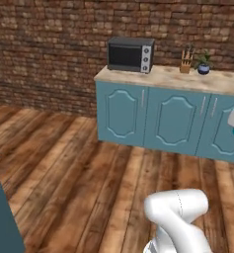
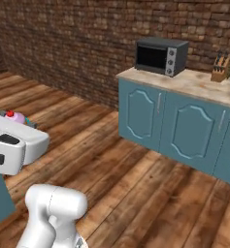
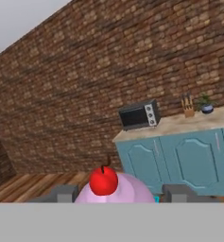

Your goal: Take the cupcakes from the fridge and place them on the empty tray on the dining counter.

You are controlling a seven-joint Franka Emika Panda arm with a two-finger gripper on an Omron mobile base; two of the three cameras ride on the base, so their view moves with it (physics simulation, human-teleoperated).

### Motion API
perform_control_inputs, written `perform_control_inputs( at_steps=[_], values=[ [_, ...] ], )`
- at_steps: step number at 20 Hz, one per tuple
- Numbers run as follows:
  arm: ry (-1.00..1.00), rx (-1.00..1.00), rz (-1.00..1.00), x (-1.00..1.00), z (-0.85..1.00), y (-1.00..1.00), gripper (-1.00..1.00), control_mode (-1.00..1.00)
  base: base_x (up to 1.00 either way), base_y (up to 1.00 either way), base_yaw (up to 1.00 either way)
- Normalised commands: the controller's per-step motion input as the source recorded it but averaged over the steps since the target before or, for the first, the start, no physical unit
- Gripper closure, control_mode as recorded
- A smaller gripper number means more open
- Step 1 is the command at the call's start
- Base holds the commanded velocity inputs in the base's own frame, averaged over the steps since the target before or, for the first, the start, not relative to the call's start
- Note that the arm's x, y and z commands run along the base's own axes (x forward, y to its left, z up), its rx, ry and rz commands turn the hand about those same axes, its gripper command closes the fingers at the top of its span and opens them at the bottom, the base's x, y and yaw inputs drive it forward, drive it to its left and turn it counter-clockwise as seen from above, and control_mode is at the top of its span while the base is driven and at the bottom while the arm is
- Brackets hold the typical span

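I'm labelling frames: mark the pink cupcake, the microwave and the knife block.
pink cupcake [image 3: 114,191]: hand view, on the pink frosting beside the cherry, between the fingers.
microwave [image 1: 130,54]: left base view, on its dark door glass.
knife block [image 1: 186,64]: left base view, on the wooden block's front.

1. You have open wooden floor [image 1: 84,168] on the near side, wide and bare, running out to the left.
2. The far brick wall [image 1: 44,49] shuts off the back.
3. The teal cabinets [image 1: 158,118] block the far right.
4. Their countertop [image 1: 187,79] carries a microwave [image 1: 131,54] at its left end, a knife block [image 1: 186,62] and a small potted plant [image 1: 204,64] further right, with bare top between.
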Motion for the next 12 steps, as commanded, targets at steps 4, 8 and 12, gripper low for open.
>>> perform_control_inputs(
  at_steps=[4,8,12],
  values=[
    [0.00,0.00,0.00,0.00,0.00,0.00,1.00,1.00,1.00,0.01,0.14],
    [0.00,0.00,0.00,0.00,0.00,0.00,1.00,1.00,1.00,0.11,0.08],
    [0.00,0.00,0.00,0.00,0.00,0.00,1.00,1.00,1.00,0.01,0.48]
  ],
)
